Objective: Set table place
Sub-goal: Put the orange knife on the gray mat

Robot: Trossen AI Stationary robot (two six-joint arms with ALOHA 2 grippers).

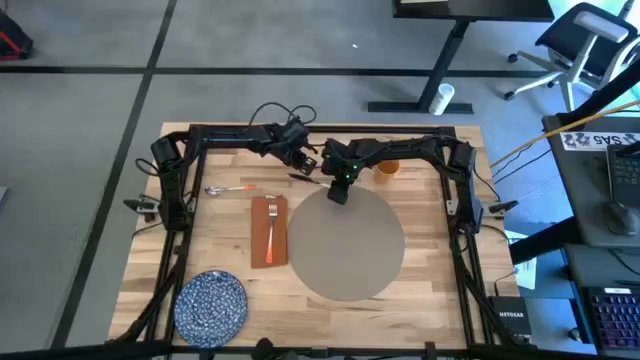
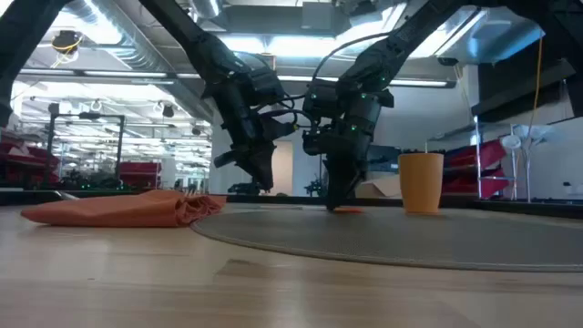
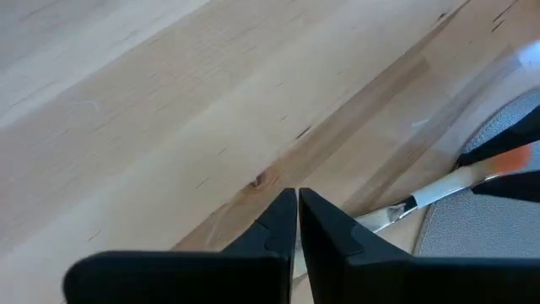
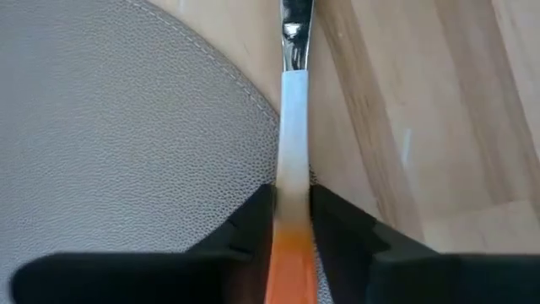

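At the placemat's [image 1: 345, 243] far edge, the right gripper [image 4: 291, 221] pinches a knife's [image 4: 291, 169] orange handle, blade pointing away over the table [image 1: 420, 200]. Nearby to the left, the left gripper [image 3: 297, 211] hangs with fingers pressed together, empty.

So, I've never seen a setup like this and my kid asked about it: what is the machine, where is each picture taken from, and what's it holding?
It is a robot with two dark arms at a wooden table. One picture looks straight down, one looks level across the tabletop, and two come from cameras on the wrists. On the table lie a round grey mat, a red napkin with a fork on it, a spoon, a blue plate and an orange cup. The right claw grips a piece of cutlery with an orange handle at the mat's edge. The left claw is shut and empty, just beside it.
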